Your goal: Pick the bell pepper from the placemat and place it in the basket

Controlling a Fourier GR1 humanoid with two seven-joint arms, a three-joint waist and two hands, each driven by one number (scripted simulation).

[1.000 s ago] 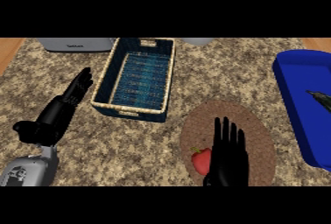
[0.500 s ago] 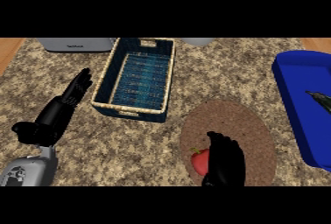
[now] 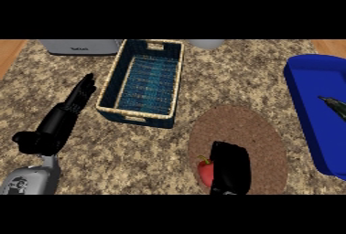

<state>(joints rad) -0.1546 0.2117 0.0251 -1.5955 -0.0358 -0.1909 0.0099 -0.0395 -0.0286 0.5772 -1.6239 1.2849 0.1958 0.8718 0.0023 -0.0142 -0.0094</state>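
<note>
- Right hand (image 3: 229, 167): low on the round placemat (image 3: 236, 137), back of the hand upward. Fingers (image 3: 228, 151) are bent down over the bell pepper (image 3: 205, 170); whether they clamp it cannot be told.
- Bell pepper: one, red, with a short stem. It lies on the placemat's near-left part, touching the left side of the right-hand fingers and partly hidden under them.
- Placemat: one, brown, woven texture, flat on the bench (image 3: 135, 146), which has a speckled stone pattern.
- Basket (image 3: 143, 82): one, rectangular, dark blue slatted floor, pale wicker rim. It stands beyond and left of the right-hand fingers, apart from the placemat.
- Left hand (image 3: 79, 93): fingers straight and together, tips pointing away, just left of the basket without touching it.
- Blue tray (image 3: 310, 114): one, at the right of the right-hand fingers, holding a dark object (image 3: 334, 106) that is too small to identify.
- Grey appliance (image 3: 78, 46): one, beyond the left-hand fingers at the far edge.
</note>
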